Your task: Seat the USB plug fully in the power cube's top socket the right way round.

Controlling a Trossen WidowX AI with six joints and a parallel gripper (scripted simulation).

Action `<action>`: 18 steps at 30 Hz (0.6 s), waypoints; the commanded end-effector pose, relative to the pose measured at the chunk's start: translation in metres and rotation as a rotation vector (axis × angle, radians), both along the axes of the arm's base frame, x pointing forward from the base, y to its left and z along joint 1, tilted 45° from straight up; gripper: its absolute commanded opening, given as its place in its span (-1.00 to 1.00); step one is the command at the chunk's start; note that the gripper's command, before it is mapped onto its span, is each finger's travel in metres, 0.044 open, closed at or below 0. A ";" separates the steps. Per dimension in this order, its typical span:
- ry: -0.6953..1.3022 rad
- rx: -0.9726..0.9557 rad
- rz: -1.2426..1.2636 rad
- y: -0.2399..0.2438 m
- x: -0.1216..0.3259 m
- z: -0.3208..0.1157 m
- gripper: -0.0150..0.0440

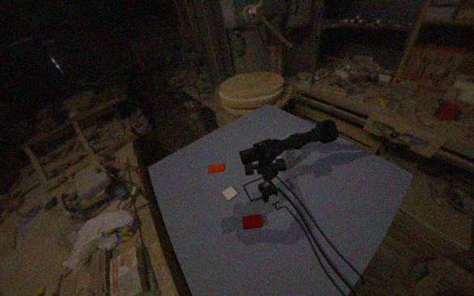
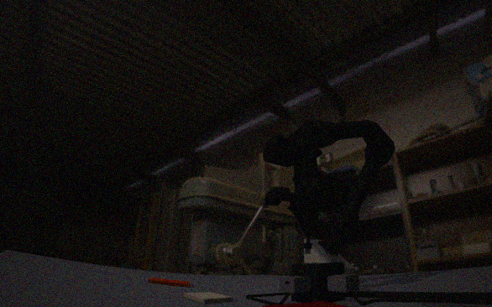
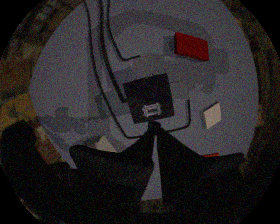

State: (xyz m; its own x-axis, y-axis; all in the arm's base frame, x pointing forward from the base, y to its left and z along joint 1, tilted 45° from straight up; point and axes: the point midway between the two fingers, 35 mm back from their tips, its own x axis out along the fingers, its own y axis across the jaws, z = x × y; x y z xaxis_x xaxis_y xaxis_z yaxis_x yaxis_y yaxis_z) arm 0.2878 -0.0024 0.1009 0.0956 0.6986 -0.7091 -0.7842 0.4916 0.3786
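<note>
The power cube (image 1: 268, 189) (image 2: 319, 268) (image 3: 141, 90) is a dark block on the grey table. On its top in the wrist view is a light rectangular outline (image 3: 151, 110) that looks like the socket. My gripper (image 1: 270, 176) (image 2: 307, 241) (image 3: 155, 130) points down, just above the cube. Its fingers are nearly together, shut on the USB plug (image 3: 154, 125), a small dark piece at the fingertips. In the exterior view a gap shows between the tips and the cube's top, so the plug is out of the socket. Which way round it is turned cannot be told.
A red block (image 1: 252, 222) (image 3: 191, 47), a whitish tile (image 1: 230, 192) (image 2: 208, 298) (image 3: 212, 115) and an orange block (image 1: 216, 168) (image 2: 169, 282) lie around the cube. Black cables (image 1: 314, 234) (image 3: 93, 65) run from beside it to the table's edge. The light is dim.
</note>
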 end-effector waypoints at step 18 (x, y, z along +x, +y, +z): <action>-0.240 -0.033 0.245 0.000 0.000 0.000 -0.49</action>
